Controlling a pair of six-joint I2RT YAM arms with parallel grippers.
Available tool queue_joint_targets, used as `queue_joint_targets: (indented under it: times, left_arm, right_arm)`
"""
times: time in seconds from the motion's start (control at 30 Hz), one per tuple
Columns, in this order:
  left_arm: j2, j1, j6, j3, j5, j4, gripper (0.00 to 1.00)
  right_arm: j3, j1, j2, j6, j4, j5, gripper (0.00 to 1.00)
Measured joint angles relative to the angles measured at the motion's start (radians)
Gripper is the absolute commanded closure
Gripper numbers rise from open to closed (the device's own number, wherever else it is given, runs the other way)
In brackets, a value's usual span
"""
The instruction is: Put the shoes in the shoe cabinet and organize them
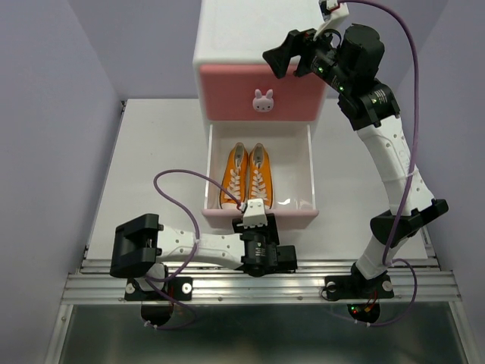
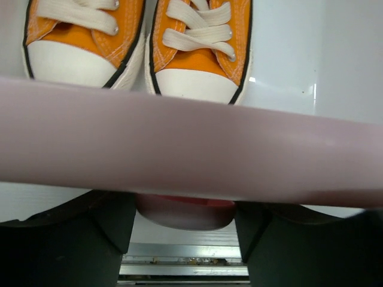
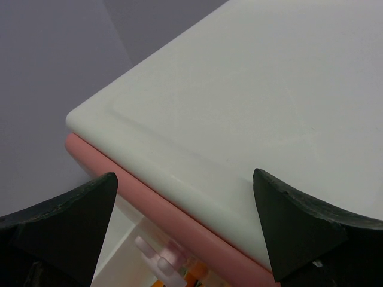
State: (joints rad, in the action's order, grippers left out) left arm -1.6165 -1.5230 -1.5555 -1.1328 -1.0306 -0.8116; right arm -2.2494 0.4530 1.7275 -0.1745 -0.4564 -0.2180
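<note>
Tabletop (image 1: 151, 167) white, walls (image 1: 45, 114) lavender, shoe cabinet (image 1: 258, 30) at rear

There are two orange shoes (image 1: 234, 178), one cabinet (image 1: 258, 30) with two drawers (image 1: 227, 91), one visible bunny knob (image 1: 263, 100), and two tools, left tool (image 2: 185, 230) and right tool (image 3: 185, 179).

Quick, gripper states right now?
Left gripper: jaws either side of the lower drawer's knob; grip cannot be told.
Right gripper: open, empty, above the shoe cabinet.
</note>
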Motion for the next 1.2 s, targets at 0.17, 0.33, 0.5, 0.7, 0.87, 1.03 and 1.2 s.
queue_joint_targets:
  times: [0.17,0.33,0.5,0.7,0.87,1.03,1.2]
  left_arm:
    - [0.014,0.008,0.088,0.009,0.009,0.075,0.57]
    - [0.017,0.011,0.132,0.001,0.011,0.081,0.68]
    - [0.018,0.02,0.187,-0.063,0.001,0.057,0.78]
    - [0.051,0.06,0.288,-0.115,-0.051,0.091,0.78]
    - [0.089,0.126,0.419,-0.11,-0.031,0.192,0.78]
    - [0.115,0.246,0.614,-0.021,0.0,0.451,0.78]
    - [0.061,0.365,0.798,0.016,0.054,0.71,0.78]
  right_arm:
    - [0.008,0.0,-0.004,-0.005,0.008,0.0,0.0]
    - [0.02,0.0,-0.01,-0.007,0.016,0.0,0.0]
    - [0.021,0.0,-0.011,-0.013,0.016,0.001,0.0]
    - [0.021,0.0,-0.012,-0.015,0.016,0.001,0.0]
    - [0.028,0.0,-0.015,-0.017,0.02,0.001,0.0]
    - [0.034,0.0,-0.018,-0.018,0.025,0.001,0.0]
    - [0.04,0.0,-0.02,-0.028,0.031,0.001,0.0]
